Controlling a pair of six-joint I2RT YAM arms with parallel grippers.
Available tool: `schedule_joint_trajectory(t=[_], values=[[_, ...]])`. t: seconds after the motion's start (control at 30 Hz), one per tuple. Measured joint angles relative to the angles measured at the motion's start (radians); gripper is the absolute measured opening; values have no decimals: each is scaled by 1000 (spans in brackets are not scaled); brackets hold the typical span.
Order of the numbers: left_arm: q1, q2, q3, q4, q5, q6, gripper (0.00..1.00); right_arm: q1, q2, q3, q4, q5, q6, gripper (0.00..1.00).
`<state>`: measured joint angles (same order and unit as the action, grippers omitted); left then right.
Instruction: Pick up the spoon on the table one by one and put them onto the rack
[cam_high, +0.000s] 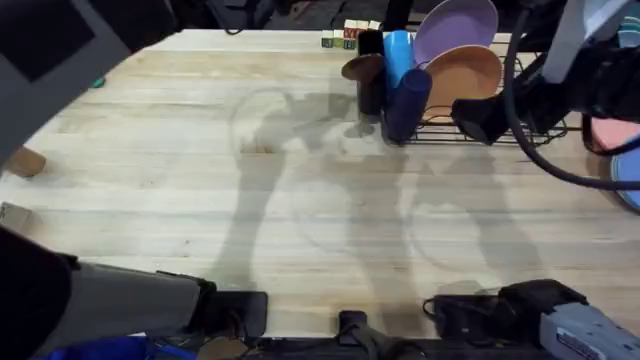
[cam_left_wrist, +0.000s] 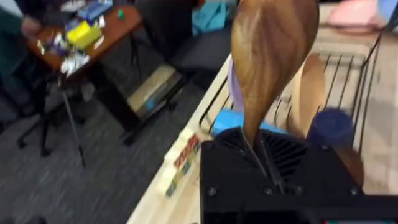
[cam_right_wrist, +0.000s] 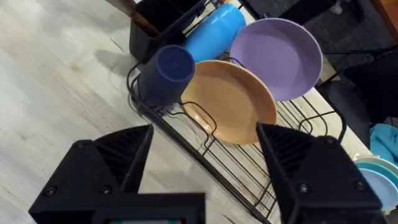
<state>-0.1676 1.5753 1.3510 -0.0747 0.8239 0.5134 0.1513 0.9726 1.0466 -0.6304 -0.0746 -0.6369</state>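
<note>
Left gripper (cam_left_wrist: 264, 163) pinching spoon (cam_left_wrist: 273, 56) at rack (cam_right_wrist: 236, 165) edge; right gripper (cam_right_wrist: 205, 158) spread; table (cam_high: 200, 180) open

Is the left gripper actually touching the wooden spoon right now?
Touching. In the left wrist view the spoon rises with its narrow end pinched between the jaws of the left gripper, above the rack.

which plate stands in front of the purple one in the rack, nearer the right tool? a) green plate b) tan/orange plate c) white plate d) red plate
b: in the right wrist view the tan plate stands upright in the rack, overlapping the purple plate behind it, on the side nearer the open right tool.
</note>
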Motion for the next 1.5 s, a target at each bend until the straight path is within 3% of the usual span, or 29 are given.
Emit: schedule_joint_trajectory(t=[0.3, 0.4, 0.63, 1.13, 1.5], values=[[-91, 4, 0, 164, 23, -134, 43, 0, 0, 0, 0, 0, 0, 996], [-122, 61, 2, 263, 70, -205, 43, 0, 0, 0, 0, 0, 0, 996], [-149, 160, 2, 297, 99, -296, 43, 0, 0, 0, 0, 0, 0, 996], [-166, 238, 2, 369, 159, -350, 44, 0, 0, 0, -31, 0, 0, 997], [-221, 328, 2, 392, 175, -357, 44, 0, 0, 0, -40, 0, 0, 996]])
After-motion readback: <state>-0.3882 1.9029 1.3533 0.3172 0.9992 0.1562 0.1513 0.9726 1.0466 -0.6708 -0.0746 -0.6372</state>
